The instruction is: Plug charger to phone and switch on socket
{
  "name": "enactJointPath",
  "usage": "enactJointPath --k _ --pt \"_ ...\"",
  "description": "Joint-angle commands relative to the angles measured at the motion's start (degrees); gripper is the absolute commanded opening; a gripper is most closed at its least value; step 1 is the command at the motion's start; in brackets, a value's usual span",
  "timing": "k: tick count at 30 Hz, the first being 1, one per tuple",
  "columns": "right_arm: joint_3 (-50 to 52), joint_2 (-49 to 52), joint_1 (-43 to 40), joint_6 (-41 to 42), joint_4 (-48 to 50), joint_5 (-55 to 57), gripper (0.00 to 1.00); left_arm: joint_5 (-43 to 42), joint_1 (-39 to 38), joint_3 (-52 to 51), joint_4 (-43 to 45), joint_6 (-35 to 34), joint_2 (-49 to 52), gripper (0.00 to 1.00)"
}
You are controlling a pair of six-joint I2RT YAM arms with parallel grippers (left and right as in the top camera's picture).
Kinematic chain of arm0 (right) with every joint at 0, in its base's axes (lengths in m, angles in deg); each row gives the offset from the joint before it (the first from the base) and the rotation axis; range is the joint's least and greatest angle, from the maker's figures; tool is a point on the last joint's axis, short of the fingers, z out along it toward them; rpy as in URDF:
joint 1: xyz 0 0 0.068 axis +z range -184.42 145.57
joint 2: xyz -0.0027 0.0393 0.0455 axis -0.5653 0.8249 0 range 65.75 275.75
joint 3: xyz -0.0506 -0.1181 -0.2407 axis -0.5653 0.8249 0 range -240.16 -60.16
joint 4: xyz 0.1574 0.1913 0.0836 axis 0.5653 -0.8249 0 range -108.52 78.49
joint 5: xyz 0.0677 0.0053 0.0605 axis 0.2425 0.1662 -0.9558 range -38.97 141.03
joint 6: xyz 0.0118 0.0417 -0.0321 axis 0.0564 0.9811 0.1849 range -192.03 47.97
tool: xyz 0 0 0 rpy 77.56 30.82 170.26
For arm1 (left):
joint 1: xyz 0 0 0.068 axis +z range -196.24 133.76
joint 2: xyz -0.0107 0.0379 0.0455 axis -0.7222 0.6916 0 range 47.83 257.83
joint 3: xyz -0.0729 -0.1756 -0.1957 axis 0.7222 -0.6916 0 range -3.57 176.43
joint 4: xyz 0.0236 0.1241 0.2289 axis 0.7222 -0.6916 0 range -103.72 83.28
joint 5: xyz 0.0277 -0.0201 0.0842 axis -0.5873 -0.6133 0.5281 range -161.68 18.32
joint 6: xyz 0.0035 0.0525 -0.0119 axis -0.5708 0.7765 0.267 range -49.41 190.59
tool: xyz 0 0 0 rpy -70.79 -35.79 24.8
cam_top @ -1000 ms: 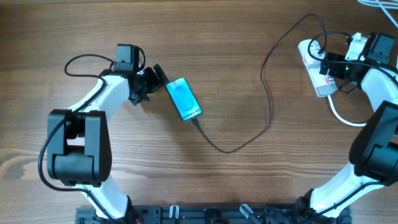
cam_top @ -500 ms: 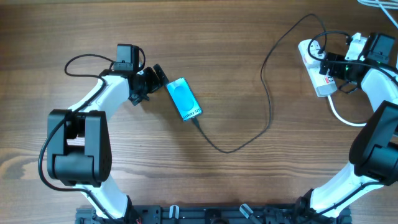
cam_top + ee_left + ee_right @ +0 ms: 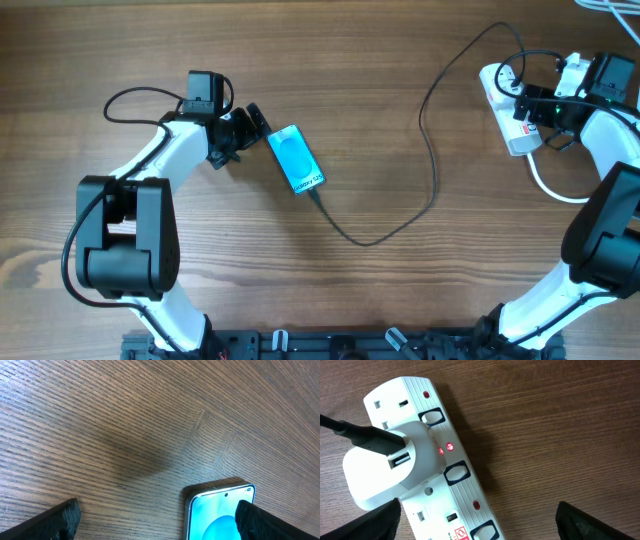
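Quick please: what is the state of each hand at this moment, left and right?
Left hand: open, holding nothing, near the phone.
Right hand: open, holding nothing, above the power strip.

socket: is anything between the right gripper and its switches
Nothing visible does. The right gripper hangs open above the socket, and its switches show uncovered beside the white plug adapter.

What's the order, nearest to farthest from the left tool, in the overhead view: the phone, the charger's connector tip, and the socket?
1. The phone, just to the right of the left tool in the overhead view.
2. The charger's connector tip, at the phone's far end.
3. The socket, across the table by the right arm.
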Motion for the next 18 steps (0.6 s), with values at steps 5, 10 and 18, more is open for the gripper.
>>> enactJointPath --k 5,10,18 --pt "0.3 -0.9 0.0 -0.8 0.1 -0.7 1.0 0.8 0.2 -0.5 -0.5 -0.2 0.4 1.0" --pt "0.3 -0.9 0.0 -0.8 0.2 -0.7 1.0 0.8 0.2 -0.5 -0.5 -0.2 0.0 1.0" --pt "0.3 -0.9 0.0 -0.8 0.1 -0.7 1.0 0.8 0.1 -0.5 -0.5 -0.2 -11.1 1.0"
